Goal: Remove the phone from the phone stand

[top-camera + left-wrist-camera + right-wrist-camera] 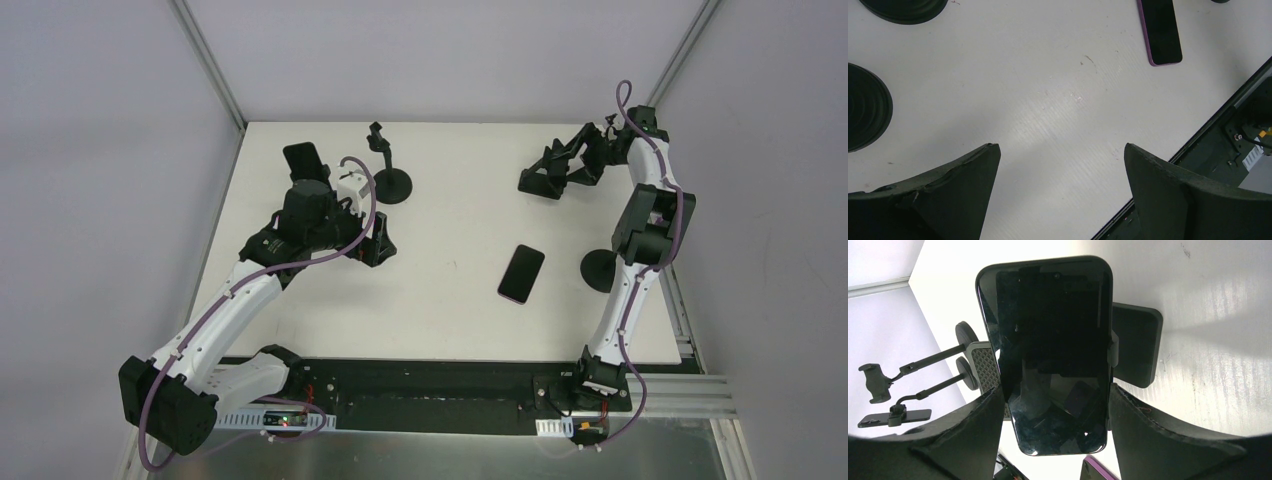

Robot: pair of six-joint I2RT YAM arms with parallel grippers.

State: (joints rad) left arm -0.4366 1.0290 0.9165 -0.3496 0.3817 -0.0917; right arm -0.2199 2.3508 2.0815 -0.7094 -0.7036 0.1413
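A black phone [1053, 340] stands upright in the clamp of a phone stand [1140, 347], screen toward the right wrist camera. My right gripper [1057, 395] is shut on the phone's lower part, one finger pressed on each long edge. From above, the right gripper [538, 180] is at the far right of the table; the phone cannot be told apart from the fingers there. The stand's rectangular base [600, 270] sits under the right gripper. My left gripper [378, 248] is open and empty above bare table, jaws wide apart in the left wrist view [1062, 150].
A purple-edged phone [521, 272] lies flat mid-table; it also shows in the left wrist view [1160, 30]. An empty stand [388, 170] and another stand holding a phone [303, 160] are at the far left. The table's near edge [1198, 135] is close to the left gripper.
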